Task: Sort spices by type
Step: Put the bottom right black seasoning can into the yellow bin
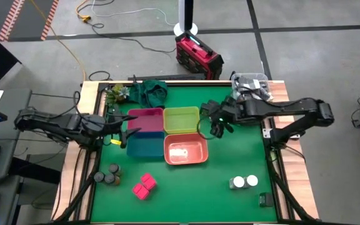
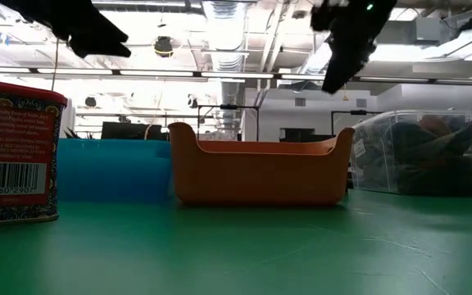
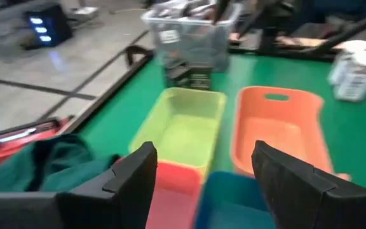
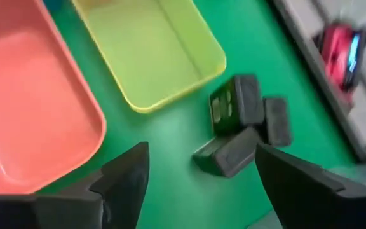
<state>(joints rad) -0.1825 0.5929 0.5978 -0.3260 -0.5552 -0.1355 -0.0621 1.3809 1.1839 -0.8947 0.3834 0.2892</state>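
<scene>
Overall table: green mat (image 1: 242,156) carrying four bins at centre and spices around them; clock directions read from the high view, twelve o'clock at the far edge.
Clear tub: at two o'clock (image 1: 250,84), holding dark clutter.
Bins: pink bin (image 1: 144,120) and yellow-green bin (image 1: 181,119) in the far row; blue bin (image 1: 144,145) and orange bin (image 1: 185,149) in the near row, all close together.
Green cloth: at eleven o'clock (image 1: 150,91), beside a small plant (image 1: 116,93).
Left gripper: at nine o'clock (image 1: 121,129), above the pink and blue bins' outer edge; fingers spread, nothing between them.
Right gripper: at two o'clock (image 1: 216,125), just beside the yellow-green bin; fingers spread, hovering over the dark grey square jars.
Dark grey square jars: three (image 4: 243,124), tumbled together on the mat just beside the yellow-green bin's corner.
Pink square packets: two (image 1: 144,185), touching, at seven o'clock.
Grey round jars: three (image 1: 108,175), clustered at eight o'clock.
White-topped round jars: two (image 1: 244,182), side by side at five o'clock.
</scene>
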